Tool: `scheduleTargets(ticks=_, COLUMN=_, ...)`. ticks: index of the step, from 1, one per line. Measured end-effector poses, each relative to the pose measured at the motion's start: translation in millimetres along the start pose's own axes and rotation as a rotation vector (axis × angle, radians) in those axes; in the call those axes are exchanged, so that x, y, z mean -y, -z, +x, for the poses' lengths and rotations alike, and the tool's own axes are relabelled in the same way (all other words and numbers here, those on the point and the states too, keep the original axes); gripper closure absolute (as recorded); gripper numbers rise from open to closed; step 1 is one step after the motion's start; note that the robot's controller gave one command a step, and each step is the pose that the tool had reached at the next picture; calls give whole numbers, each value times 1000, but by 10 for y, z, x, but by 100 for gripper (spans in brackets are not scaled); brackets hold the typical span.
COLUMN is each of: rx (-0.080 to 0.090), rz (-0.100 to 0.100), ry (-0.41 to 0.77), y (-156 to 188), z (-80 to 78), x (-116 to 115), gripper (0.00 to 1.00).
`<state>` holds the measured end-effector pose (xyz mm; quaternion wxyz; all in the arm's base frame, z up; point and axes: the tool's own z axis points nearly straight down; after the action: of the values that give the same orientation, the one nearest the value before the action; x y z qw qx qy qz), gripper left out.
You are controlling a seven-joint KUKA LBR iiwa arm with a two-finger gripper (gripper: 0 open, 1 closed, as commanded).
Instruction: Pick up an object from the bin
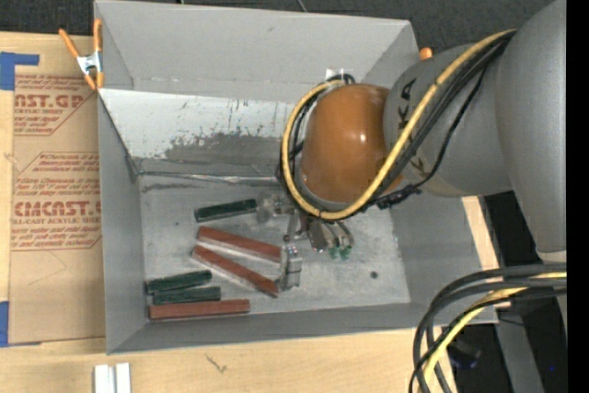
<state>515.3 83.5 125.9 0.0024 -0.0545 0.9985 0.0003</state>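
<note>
Six slim, flat-sided bars lie on the floor of the grey metal bin (120, 198). Its sheet walls slope inward, its back wall is scuffed and streaked with dark scratches, and its floor is dull and speckled.

Nearest the gripper (296, 260) is a pair of red-brown bars (237, 246). They are long, matt and straight-edged, and lie side by side just below the middle of the frame, slanting down toward the lower right. Their right ends reach the gripper's metal tip, which stands at the end of the lower bar. Whether that tip touches the bar cannot be told, nor whether the gripper is parted, clenched or gripping anything. The glossy orange cover (340, 143) on the wrist, rounded like a dome and ringed by yellow and black cables (289, 147), hides much of it.

Above the pair, a dark green bar (225, 210) lies nearly level, its right end near the gripper. In the lower left of the bin two more dark green bars (179, 282) lie close together, one above the other. Just below them a third red-brown bar (200, 309) lies along the front wall. Small green tips show on the gripper's metal fittings.
</note>
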Motion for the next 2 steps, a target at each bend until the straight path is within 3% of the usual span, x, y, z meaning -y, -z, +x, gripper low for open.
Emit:
scheduleTargets(ticks=1, rx=-3, rz=-2, ry=248, y=-434, z=-93, x=-161, gripper=100)
scheduleTargets(ticks=2, rx=-4, rz=-2, ry=248, y=-438, z=-89, x=-158, gripper=0)
